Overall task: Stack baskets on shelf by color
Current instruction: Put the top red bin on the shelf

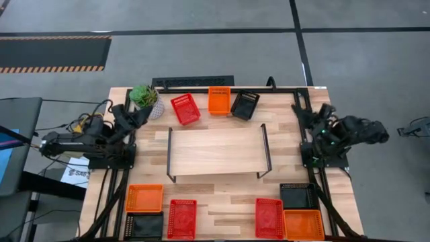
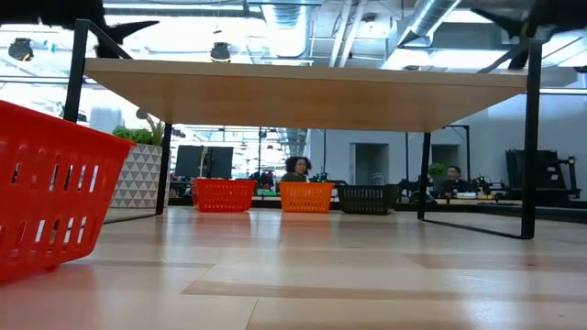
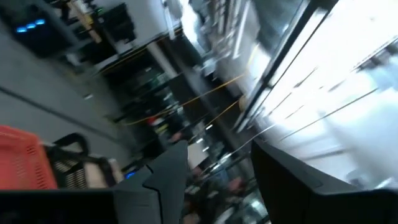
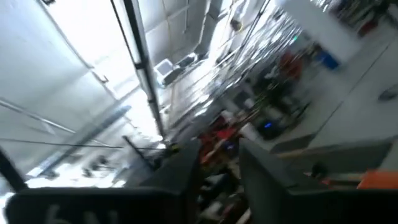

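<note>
Left hand (image 1: 143,114) raised at surface's left edge, right hand (image 1: 304,111) at right edge; both fingers parted, holding nothing. Low light-wood shelf on black legs (image 1: 215,151) bare; small plastic mesh baskets (image 1: 185,109) all on surface around it. No stacking started; next: reach and grip one.

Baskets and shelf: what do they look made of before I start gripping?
The baskets, like the red basket, look like moulded plastic: glossy, uniform colour, slotted mesh walls. The shelf looks like a light wood board, matte with visible grain, though it could be laminate. Its legs look like thin black metal rod.
</note>
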{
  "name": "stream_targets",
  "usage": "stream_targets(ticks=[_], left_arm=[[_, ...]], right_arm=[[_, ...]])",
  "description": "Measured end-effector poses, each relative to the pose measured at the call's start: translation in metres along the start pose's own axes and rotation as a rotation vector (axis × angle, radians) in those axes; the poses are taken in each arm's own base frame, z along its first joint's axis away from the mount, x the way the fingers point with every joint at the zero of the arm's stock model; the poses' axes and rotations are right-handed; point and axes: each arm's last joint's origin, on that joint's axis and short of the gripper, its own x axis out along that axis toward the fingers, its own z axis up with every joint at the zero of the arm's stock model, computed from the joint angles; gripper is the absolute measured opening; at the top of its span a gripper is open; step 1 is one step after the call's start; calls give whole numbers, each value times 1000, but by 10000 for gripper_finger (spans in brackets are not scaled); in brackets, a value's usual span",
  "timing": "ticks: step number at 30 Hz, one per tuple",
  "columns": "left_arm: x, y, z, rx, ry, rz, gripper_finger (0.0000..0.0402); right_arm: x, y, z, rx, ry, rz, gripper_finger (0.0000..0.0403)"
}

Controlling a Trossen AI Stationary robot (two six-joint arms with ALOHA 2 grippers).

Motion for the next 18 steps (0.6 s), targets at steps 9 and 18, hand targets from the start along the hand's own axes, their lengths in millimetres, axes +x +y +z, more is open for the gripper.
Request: stream_targets(ticks=[9,18], left_arm=[[21,-34,13,168,138,224,172],[21,-43,20,165,180,303,172]], right_arm=[[73,76,35,-408,186,-235,240],[187,98,17,-573,343,-408,237]])
